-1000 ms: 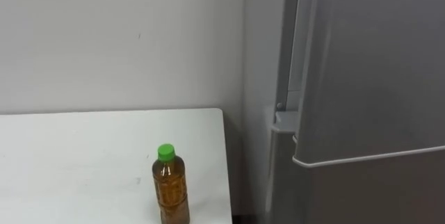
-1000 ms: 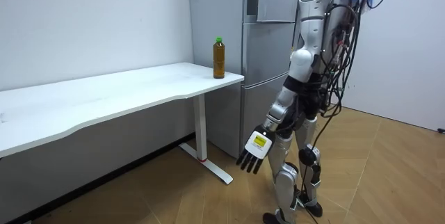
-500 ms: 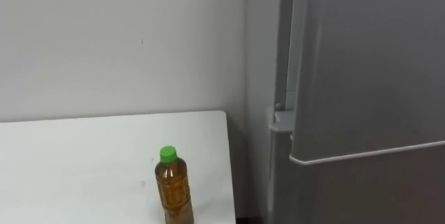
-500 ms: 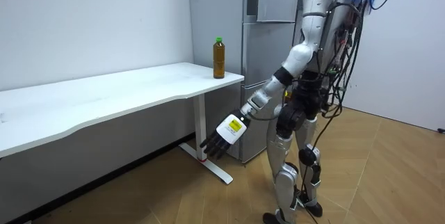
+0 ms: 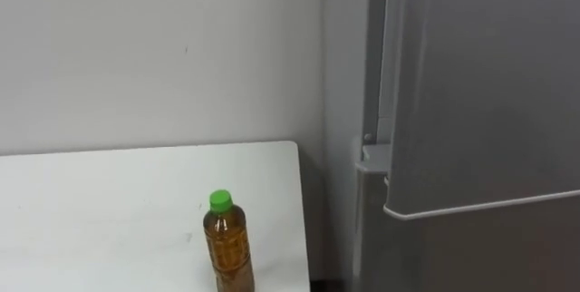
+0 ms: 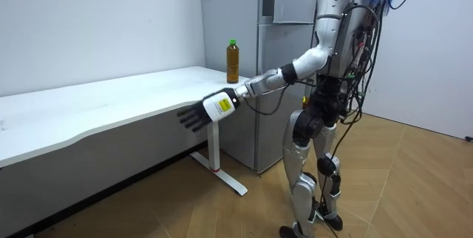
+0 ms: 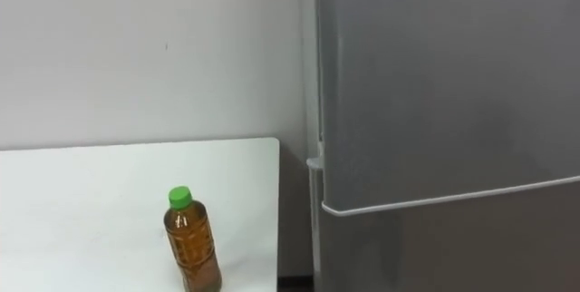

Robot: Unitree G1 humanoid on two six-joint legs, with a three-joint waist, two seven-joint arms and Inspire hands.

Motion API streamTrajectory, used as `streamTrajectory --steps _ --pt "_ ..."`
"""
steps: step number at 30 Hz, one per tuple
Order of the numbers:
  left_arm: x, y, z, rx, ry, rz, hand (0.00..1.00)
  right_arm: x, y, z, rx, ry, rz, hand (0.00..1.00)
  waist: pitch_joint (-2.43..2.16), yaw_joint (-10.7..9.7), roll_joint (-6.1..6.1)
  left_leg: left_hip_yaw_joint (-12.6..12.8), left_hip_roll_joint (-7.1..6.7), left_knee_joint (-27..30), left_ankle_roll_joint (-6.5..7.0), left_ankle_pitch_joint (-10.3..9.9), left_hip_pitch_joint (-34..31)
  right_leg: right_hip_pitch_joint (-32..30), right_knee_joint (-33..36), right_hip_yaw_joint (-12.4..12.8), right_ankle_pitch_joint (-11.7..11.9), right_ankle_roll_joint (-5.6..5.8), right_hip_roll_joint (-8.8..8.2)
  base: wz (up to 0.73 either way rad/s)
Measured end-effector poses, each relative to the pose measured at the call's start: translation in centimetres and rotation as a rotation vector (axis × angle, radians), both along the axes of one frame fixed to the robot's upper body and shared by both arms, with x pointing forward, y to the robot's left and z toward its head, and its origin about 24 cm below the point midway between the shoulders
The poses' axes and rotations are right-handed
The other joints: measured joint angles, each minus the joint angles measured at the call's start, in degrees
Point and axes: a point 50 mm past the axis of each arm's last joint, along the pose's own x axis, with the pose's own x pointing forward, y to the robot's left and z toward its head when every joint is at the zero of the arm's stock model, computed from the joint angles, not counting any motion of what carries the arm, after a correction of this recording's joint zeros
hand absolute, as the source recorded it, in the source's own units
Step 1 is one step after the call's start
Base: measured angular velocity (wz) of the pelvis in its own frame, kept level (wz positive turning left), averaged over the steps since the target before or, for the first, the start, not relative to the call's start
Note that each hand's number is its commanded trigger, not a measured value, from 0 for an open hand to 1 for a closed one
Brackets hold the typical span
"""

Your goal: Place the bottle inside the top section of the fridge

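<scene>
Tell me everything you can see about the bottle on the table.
The bottle looks like clear plastic with a green screw cap, nearly full of amber-brown liquid. It stands upright on the white table, near the end beside the grey fridge but apart from it. Only the tabletop touches it. The left hand, open, hovers by the table's front edge, short of the bottle.

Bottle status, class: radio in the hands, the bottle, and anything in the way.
Left hand open, held out by white table. Amber green-capped plastic bottle upright at table's corner, untouched. Grey fridge's upper door open.
</scene>
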Motion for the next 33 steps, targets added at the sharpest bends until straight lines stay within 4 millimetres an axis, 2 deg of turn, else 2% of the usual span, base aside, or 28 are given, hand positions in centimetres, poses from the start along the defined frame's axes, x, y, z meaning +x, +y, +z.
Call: streamTrajectory --steps 1,3,7,8,11,13,19,22,28,33 --pt "0.4 0.1 0.7 0.015 -0.028 0.004 0.00 -0.1 0.0 0.0 0.001 0.000 -0.001 0.00 0.25 0.0 0.37 0.1 0.00 0.0 0.01 0.0 0.3 0.2 0.0 0.1 0.0 0.00 0.01 0.00" --pt "1.0 0.2 2.0 0.051 -0.075 -0.002 0.00 -0.2 0.1 0.0 0.004 -0.001 -0.012 0.00 0.22 0.1 0.40 0.0 0.10 -0.1 -0.06 -0.2 0.4 0.3 0.0 0.0 0.0 0.00 0.13 0.00" --pt "2.8 0.1 6.8 0.166 -0.257 -0.045 0.00 -0.1 0.2 0.0 0.006 -0.004 -0.006 0.00 0.17 0.6 0.56 -0.3 0.17 0.1 -0.08 -0.3 -0.2 0.4 0.0 -0.1 0.0 0.00 0.21 0.01" --pt "3.0 0.0 7.4 0.180 -0.277 -0.052 0.00 -0.1 0.2 0.0 0.006 -0.004 -0.004 0.00 0.10 0.6 0.54 -0.2 0.17 0.1 -0.08 -0.3 -0.2 0.4 0.0 -0.1 0.0 0.00 0.21 0.00" --pt "3.5 -0.3 10.1 0.254 -0.370 -0.079 0.00 -0.1 0.4 -0.1 0.010 -0.006 -0.007 0.00 0.32 0.5 0.86 -0.4 0.13 0.2 -0.08 -0.2 -0.2 0.3 -0.1 -0.3 0.0 0.00 0.18 0.03" --pt "3.8 -0.9 13.1 0.358 -0.455 -0.115 0.00 0.0 0.7 -0.1 0.016 -0.009 -0.008 0.00 0.36 0.3 0.61 -0.8 0.13 0.1 -0.09 -0.2 -0.3 0.4 -0.1 -0.3 0.0 0.00 0.24 0.07" --pt "4.1 -2.8 19.4 0.483 -0.715 -0.211 0.00 0.1 1.1 -0.2 0.029 -0.014 -0.009 0.00 0.40 0.2 0.73 -1.1 -0.07 0.2 -0.08 -0.3 -0.4 0.4 -0.1 -0.6 0.0 0.00 0.04 0.03" --pt "4.1 -3.7 21.0 0.519 -0.782 -0.254 0.00 0.3 1.3 -0.3 0.034 -0.018 -0.008 0.00 0.39 -1.1 0.81 -2.2 -0.14 0.3 -0.06 -0.3 -1.1 0.1 -0.1 -1.8 0.0 0.00 0.03 0.16" --pt "4.5 -5.8 23.4 0.549 -0.891 -0.398 0.00 0.7 1.4 -0.2 0.044 -0.022 -0.002 0.00 0.32 -2.6 0.90 -2.5 -0.12 0.3 -0.07 -0.2 -1.2 0.0 -0.1 -1.7 0.0 0.01 0.11 0.03" --pt "5.2 -7.2 24.1 0.549 -0.926 -0.539 0.00 0.9 1.4 -0.2 0.048 -0.030 0.005 0.00 0.32 -3.3 0.87 -2.2 -0.17 0.5 -0.06 -0.2 -1.3 -0.2 0.0 -1.6 0.0 0.01 0.00 0.00"
